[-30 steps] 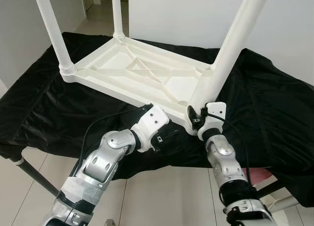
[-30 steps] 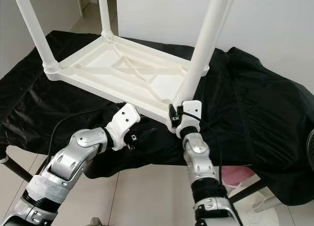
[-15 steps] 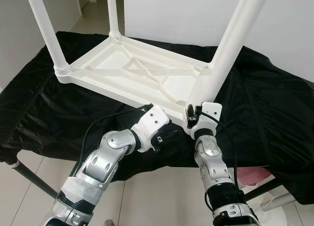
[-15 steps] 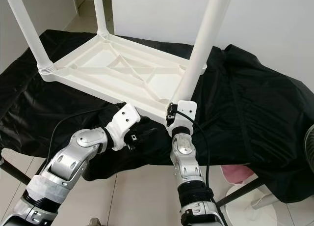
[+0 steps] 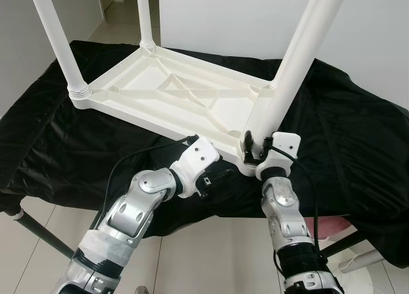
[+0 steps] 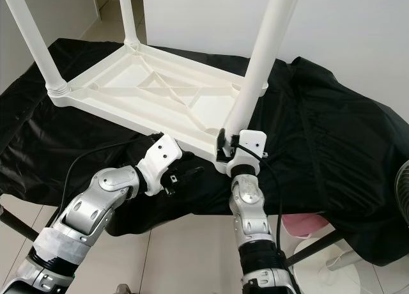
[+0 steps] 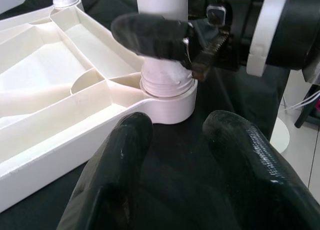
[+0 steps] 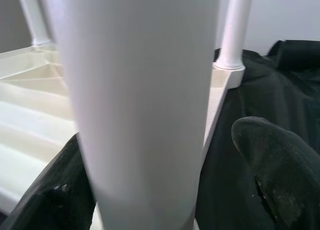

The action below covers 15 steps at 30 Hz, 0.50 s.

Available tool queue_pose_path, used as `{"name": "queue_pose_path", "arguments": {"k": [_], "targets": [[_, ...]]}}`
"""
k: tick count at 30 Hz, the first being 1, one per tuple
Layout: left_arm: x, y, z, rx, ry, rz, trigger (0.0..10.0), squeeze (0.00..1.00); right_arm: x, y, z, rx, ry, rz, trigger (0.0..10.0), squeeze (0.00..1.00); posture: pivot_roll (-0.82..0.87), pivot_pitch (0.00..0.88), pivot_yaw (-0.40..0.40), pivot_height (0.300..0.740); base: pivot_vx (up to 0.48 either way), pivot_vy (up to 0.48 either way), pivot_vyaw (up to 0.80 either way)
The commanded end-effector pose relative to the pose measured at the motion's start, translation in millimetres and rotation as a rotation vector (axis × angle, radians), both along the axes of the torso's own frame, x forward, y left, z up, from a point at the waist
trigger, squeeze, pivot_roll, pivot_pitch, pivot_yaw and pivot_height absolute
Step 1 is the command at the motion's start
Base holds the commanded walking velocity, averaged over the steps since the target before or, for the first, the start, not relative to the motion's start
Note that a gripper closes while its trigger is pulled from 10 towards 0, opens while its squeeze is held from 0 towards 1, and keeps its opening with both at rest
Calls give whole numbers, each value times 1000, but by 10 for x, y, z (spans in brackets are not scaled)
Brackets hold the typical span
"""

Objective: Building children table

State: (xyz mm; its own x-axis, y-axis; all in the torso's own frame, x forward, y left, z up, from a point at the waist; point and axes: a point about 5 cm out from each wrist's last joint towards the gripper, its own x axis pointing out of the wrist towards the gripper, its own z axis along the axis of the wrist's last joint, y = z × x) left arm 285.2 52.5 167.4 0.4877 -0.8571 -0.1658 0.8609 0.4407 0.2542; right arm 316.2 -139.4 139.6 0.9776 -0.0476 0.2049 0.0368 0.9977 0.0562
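Observation:
A white plastic children's table [image 5: 167, 97] lies upside down on a black cloth, its legs pointing up. My right gripper [image 5: 250, 144] is at the base of the near right leg [image 5: 289, 67], just above the threaded collar [image 7: 167, 85]. One finger [image 7: 150, 37] lies across the leg. In the right wrist view the leg [image 8: 145, 105] stands between both fingers, with a thin gap beside one finger [image 8: 270, 165]. My left gripper [image 5: 215, 177] rests open and empty on the cloth, pointing at that same corner.
The black cloth [image 5: 345, 134] covers the whole work surface and hangs over its near edge. Below are pale floor tiles, a pink object [image 5: 333, 225], a white round base [image 6: 319, 259] and a dark stand leg [image 5: 39, 233]. A white wall is behind.
My right wrist has swung around the leg's base, first left, then back right with its white housing tilted. The left arm has stayed still. The camera has shifted slightly.

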Motion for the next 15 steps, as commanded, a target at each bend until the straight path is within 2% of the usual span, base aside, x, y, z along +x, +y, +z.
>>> {"name": "queue_pose_path", "arguments": {"k": [1,4,8,13,15], "targets": [[-19,17,-40,5,19,6,10000,0,-43,-29,-19,13,-2,49,10000,0,23,63,-59,740,0,0,0],[-19,17,-40,5,19,6,10000,0,-43,-29,-19,13,-2,49,10000,0,23,63,-59,740,0,0,0],[15,36,-31,-23,14,45,10000,0,-77,-121,1,7,-10,193,10000,0,18,59,-62,740,0,0,0],[6,58,-36,-16,4,43,10000,0,-84,-180,-6,-27,-10,249,10000,0,19,60,-69,740,0,0,0],[6,92,-59,-7,-2,58,10000,0,-78,-188,-45,-22,-3,308,10000,0,11,55,-72,740,0,0,0]]}}
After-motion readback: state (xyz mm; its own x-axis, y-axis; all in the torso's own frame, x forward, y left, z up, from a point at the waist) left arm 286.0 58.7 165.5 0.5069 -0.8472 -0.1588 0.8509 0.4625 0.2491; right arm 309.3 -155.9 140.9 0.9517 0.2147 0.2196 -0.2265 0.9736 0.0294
